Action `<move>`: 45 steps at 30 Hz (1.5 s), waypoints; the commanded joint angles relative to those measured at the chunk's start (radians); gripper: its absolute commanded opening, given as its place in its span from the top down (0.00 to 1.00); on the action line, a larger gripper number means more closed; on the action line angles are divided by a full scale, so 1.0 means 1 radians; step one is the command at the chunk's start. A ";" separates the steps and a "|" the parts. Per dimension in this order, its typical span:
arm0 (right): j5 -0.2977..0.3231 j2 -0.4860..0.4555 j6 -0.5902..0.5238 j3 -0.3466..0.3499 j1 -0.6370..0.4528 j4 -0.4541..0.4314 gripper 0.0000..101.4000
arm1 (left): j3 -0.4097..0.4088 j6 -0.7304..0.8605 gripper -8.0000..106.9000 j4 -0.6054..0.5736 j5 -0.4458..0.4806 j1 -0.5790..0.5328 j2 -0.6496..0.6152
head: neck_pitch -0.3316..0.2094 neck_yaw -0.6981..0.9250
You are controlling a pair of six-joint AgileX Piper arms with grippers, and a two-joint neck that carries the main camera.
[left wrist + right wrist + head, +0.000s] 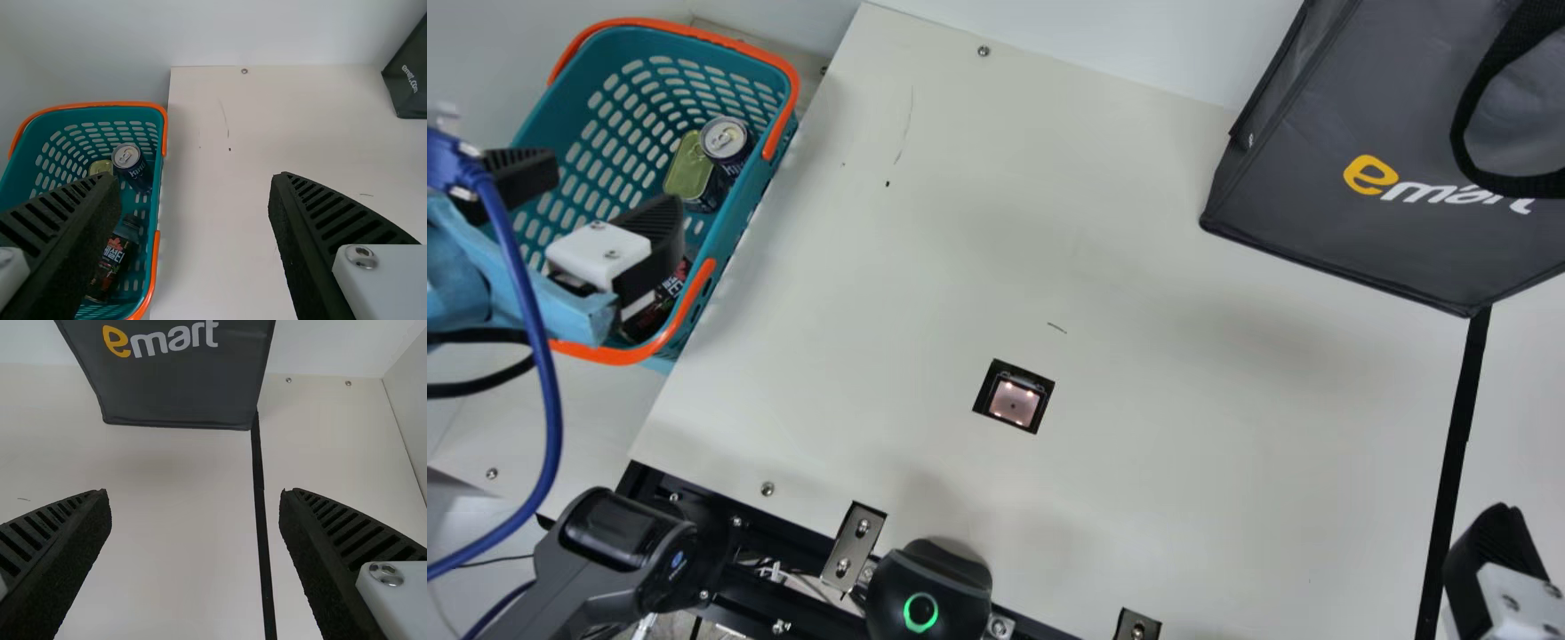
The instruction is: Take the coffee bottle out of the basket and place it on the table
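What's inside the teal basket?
A dark can, a gold-topped tin and the coffee bottle. The left hand covers part of the basket; anything directly behind it can't be seen.

- Coffee bottle (115,260), main view: partly covered by left gripper (614,190)
- Basket (100,105), left wrist view: cropped at left and bottom edges
- Gold-lidded tin (101,167), left wrist view: partly behind left gripper
- Dark bag (1316,169), main view: cropped, top and right
- Right gripper (1489,569), main view: cropped at right edge
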 commanded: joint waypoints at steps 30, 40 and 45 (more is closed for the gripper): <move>0.000 0.000 0.000 0.000 0.000 0.000 0.10 | 0.043 -0.172 0.15 0.166 -0.066 0.080 0.048 | -0.026 0.002; 0.000 0.000 0.000 0.000 0.000 0.000 0.10 | 0.052 -0.228 0.15 0.225 -0.131 0.136 0.120 | -0.026 0.002; 0.000 0.000 0.000 0.000 0.000 0.000 0.10 | 0.051 -0.227 0.15 0.226 -0.163 0.182 0.156 | -0.026 0.002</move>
